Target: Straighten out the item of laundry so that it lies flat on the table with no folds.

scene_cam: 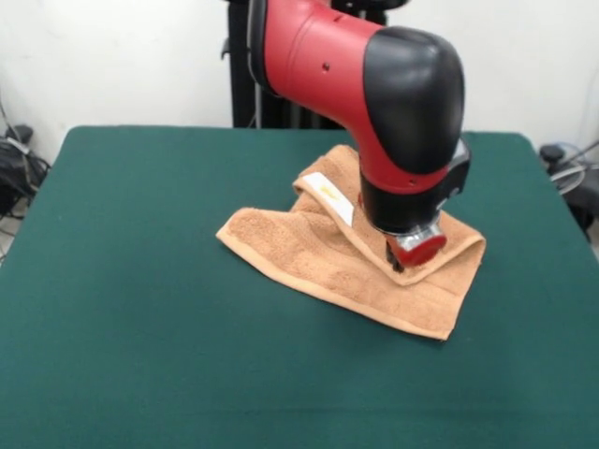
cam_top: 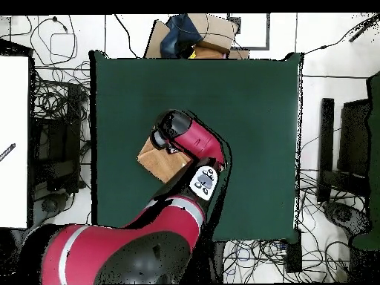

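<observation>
Green table (scene_cam: 140, 281), white wall (scene_cam: 112, 56) behind; hand (scene_cam: 409, 254) on towel (scene_cam: 328, 262), grip state unclear.

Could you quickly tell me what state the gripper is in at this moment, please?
Gripper: down on the folded towel; open or shut cannot be told.

Wall (scene_cam: 112, 56): plain white, behind the table.
Floor (cam_top: 326, 82): light tiles, strewn with black cables (cam_top: 52, 96).
Cardboard boxes (cam_top: 211, 33): at one table edge.
White panel (cam_top: 15, 141): beside the cables.
</observation>
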You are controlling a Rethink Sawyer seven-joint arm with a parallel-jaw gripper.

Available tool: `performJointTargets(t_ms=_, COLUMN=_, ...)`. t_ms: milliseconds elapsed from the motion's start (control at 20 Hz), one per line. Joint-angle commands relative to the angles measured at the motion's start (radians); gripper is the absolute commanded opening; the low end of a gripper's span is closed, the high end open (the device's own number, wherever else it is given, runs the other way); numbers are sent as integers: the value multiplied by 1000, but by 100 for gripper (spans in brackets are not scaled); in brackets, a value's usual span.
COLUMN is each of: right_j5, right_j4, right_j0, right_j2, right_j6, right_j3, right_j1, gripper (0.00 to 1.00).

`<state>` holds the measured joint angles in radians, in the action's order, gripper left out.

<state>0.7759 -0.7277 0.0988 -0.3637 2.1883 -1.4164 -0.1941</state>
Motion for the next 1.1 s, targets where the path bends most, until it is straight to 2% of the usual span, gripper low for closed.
performJointTargets(t_ms=50, right_j5=-93, right_j4=-62, right_j0=27, right_j2=68, right_j6=363, right_j3=24, right_j1=51, gripper=0)
performJointTargets(t_ms=450, right_j5=-116, right_j4=-72, right_j0=28, right_j2=74, right_j6=334, right_j3=24, right_j1=61, gripper=0)
performJointTargets(t_ms=500, right_j5=-123, right_j4=-73, right_j0=27, right_j2=77, right_j6=326, right_j3=19, right_j1=59, gripper=100)
performJointTargets(t_ms=1100, right_j5=-134, right_j4=-77, right_j0=14, right_j2=94, right_j6=302, right_j3=5, right_j1=49, gripper=100)
